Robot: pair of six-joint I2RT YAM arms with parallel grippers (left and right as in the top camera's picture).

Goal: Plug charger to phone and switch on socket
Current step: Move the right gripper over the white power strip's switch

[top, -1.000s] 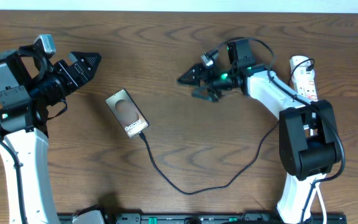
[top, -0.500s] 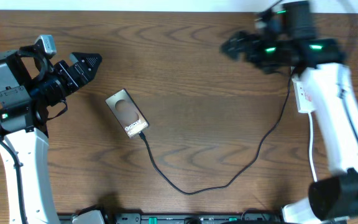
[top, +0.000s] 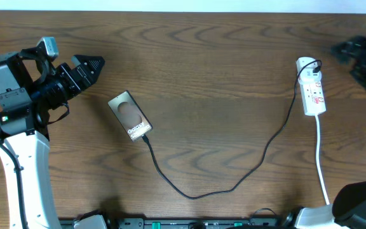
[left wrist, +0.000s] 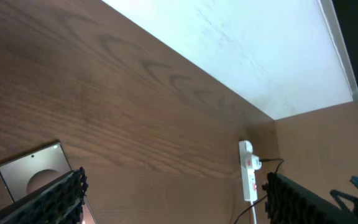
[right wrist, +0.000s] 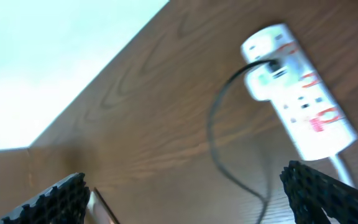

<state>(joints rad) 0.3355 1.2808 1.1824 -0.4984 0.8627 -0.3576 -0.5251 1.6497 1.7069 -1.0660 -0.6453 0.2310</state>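
Note:
The silver-grey phone lies flat left of centre; it also shows in the left wrist view. The thin black charger cable runs from the phone's near end in a long loop to the far end of the white socket strip, where it is plugged in. My left gripper is open and empty, up and left of the phone. My right gripper is blurred at the far right edge, right of the socket. In the right wrist view it is open and empty, with the socket ahead.
The socket's white cord runs down to the front edge on the right. The socket also shows far off in the left wrist view. Bare wooden tabletop lies between phone and socket. A pale wall borders the far edge.
My right arm has swung from the middle of the table up and out to the far right edge, past the socket. The left arm, phone and cable have not moved.

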